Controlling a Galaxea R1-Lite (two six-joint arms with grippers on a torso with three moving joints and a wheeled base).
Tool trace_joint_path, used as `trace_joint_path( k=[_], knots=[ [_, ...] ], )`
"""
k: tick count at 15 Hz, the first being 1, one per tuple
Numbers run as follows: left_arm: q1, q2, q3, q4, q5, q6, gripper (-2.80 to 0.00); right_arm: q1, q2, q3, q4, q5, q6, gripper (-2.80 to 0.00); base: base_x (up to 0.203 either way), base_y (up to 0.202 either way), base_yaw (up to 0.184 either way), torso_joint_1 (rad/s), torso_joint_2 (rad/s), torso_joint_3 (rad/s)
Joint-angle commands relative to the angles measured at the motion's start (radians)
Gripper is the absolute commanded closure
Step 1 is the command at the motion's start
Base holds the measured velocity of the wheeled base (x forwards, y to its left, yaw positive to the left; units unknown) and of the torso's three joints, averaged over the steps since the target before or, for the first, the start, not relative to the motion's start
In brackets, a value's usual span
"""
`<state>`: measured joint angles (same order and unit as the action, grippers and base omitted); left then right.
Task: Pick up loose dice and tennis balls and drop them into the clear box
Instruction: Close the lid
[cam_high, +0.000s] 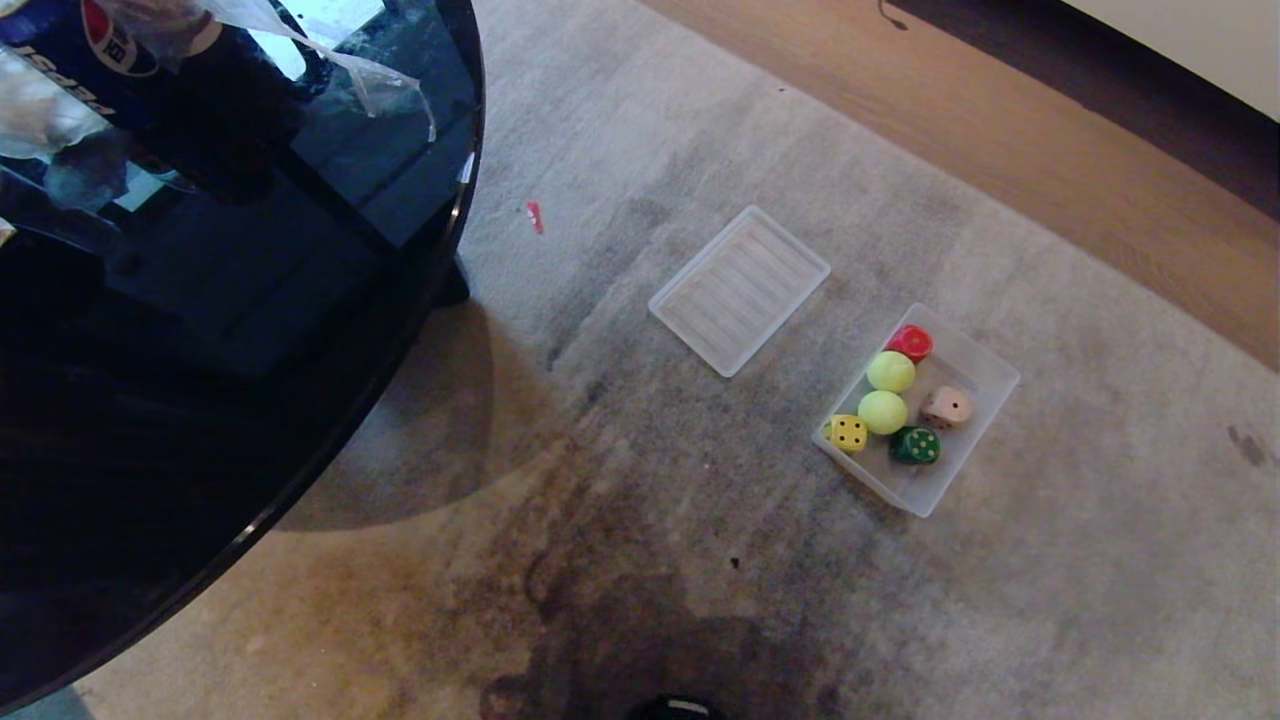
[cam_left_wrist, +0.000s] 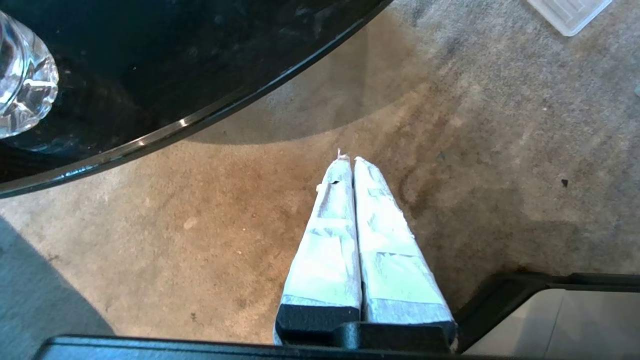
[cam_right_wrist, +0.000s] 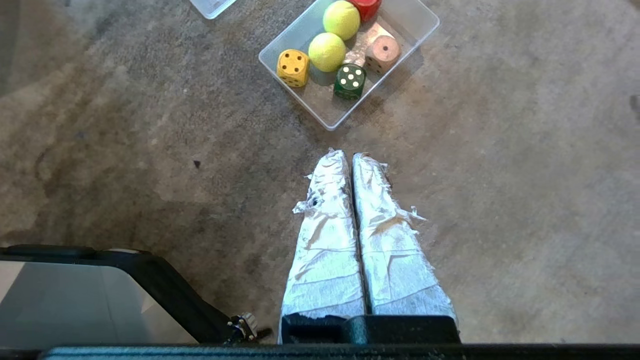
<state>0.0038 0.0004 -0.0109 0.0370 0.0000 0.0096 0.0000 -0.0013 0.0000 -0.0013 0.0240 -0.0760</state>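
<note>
All four dice (cam_high: 915, 445) and both balls (cam_high: 883, 411) sit in the box (cam_high: 985, 372) on the carpet (cam_high: 700, 520), beside the lid (cam_high: 738, 289). My left gripper (cam_left_wrist: 349, 159) and right gripper (cam_right_wrist: 345, 155) hang pressed together, empty, above the carpet

— What do your fingers look like?
— My left end effector (cam_left_wrist: 353, 161) wears smooth white tape over black bases; my right end effector (cam_right_wrist: 349, 156) is wrapped too, frayed and torn.

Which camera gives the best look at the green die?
The right wrist view: the green die sits close, five pips clear. The head view shows it smaller in the clear box. The left wrist view misses it.
</note>
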Motion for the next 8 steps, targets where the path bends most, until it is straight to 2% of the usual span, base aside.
trace_joint_path(
  k=[1, 5, 8],
  knots=[
    [0.001, 0.0, 0.0, 0.0, 0.0, 0.0, 0.0, 0.0, 0.001, 0.002, 0.0, 0.0, -0.001, 0.0, 0.0, 0.0, 0.0, 0.0, 0.0, 0.0],
    [0.001, 0.0, 0.0, 0.001, 0.0, -0.003, 0.0, 0.0, 0.001, 0.002, 0.0, -0.001, -0.001, 0.0, 0.014, 0.0, 0.0, 0.001, 0.0, -0.001],
    [0.001, 0.0, 0.0, 0.0, 0.0, -0.005, 0.0, 0.0, 0.001, 0.002, 0.0, 0.001, -0.001, 0.0, 0.172, 0.0, 0.001, 0.004, 0.0, 0.001]
  ],
)
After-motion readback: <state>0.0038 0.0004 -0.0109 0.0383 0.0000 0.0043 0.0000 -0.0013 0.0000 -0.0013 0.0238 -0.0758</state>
